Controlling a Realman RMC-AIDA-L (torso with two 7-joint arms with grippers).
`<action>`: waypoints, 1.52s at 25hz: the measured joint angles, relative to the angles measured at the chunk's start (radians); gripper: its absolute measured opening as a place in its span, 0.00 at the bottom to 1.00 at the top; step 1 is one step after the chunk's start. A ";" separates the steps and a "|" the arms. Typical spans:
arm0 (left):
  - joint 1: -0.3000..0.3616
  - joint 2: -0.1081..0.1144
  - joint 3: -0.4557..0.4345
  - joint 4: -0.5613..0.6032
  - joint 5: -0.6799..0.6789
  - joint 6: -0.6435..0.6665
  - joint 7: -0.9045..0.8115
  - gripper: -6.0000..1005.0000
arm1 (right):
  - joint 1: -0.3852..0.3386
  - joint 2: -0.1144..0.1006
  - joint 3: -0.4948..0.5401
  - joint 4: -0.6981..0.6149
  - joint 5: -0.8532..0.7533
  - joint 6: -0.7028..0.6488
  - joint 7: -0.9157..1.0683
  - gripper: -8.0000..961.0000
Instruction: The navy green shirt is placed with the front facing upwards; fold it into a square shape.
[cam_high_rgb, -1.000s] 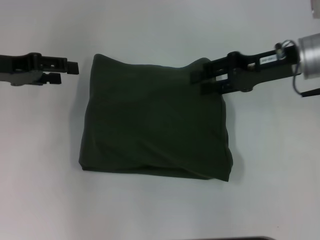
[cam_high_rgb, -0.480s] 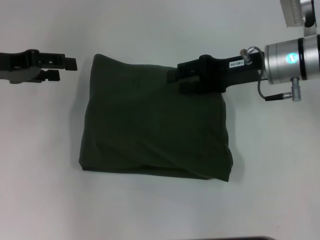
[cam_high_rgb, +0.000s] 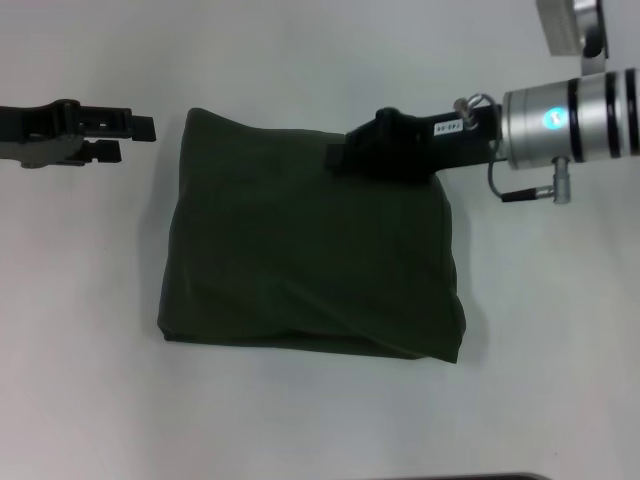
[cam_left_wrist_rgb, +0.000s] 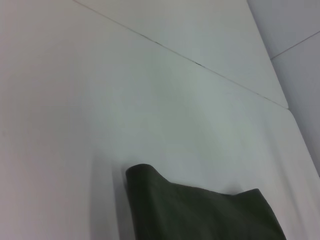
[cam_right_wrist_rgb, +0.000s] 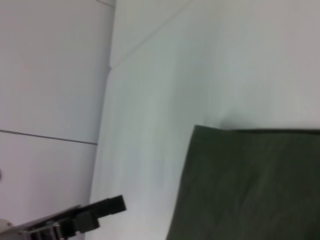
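over the shirt's (cam_high_rgb: 310, 240) far right corner sits the right hand (cam_high_rgb: 340, 158); whether its fingers pinch cloth or press together, i cannot tell. left of the shirt, apart from it, the left hand (cam_high_rgb: 135, 140) hovers with fingers spread wide, holding nothing. the shirt lies folded into a rough square mid-table (cam_high_rgb: 320, 420), plain side up.

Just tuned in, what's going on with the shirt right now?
The navy green shirt lies on the white table folded into a rough square, plain side up. The right gripper is over the shirt's far right corner, reaching in from the right; whether it is gripping cloth is not clear. The left gripper hovers just off the shirt's far left corner, not touching it.
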 joint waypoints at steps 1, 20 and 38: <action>0.000 0.000 0.000 0.000 0.000 0.000 0.000 0.75 | 0.004 0.000 -0.010 0.012 0.000 0.015 0.000 0.28; -0.001 -0.001 0.000 0.002 0.000 -0.002 0.000 0.75 | 0.024 0.002 -0.102 0.065 -0.006 0.163 0.007 0.01; -0.001 -0.004 0.000 0.002 0.000 -0.002 0.000 0.75 | 0.019 -0.001 -0.119 0.040 0.013 0.151 0.009 0.01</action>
